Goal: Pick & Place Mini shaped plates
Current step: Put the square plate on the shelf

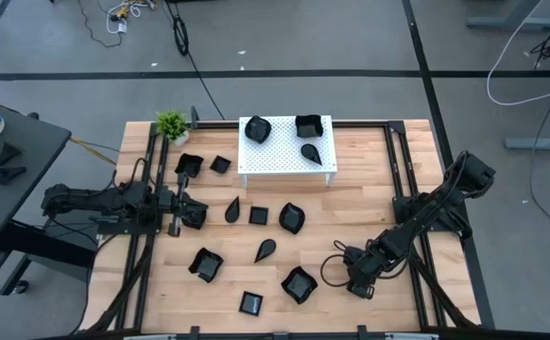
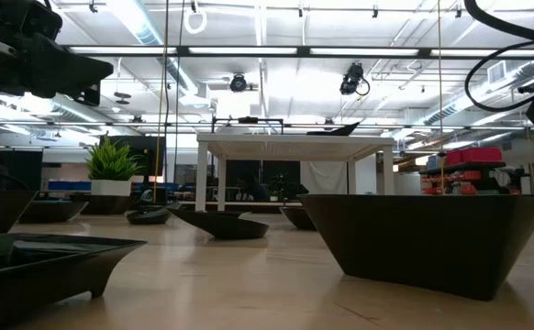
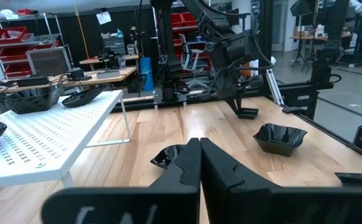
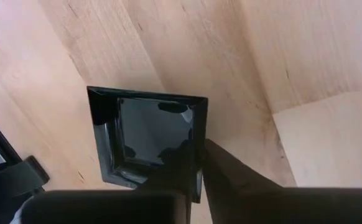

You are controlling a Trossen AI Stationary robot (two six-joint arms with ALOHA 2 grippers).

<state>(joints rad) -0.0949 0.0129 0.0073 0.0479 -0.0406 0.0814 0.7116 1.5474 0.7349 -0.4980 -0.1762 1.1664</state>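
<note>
**Square plate gripped at its rim by the right gripper**

The right gripper point(image 4: 196, 163) is seen lowered at the near right of the wooden surface point(image 1: 351, 217), its fingers clamped on the rim of a square black plate point(image 4: 145, 134). In the high view this plate is hidden under the arm. The left gripper point(image 3: 199, 163) is held clenched and empty at the left side. Other mini shaped plates point(image 1: 292, 218) are scattered across the middle of the surface, and three are set on the white perforated stand point(image 1: 280, 156). A small potted plant point(image 1: 172, 124) is placed beside the stand. In the low view, nearby dishes are cut off by the frame.
</note>
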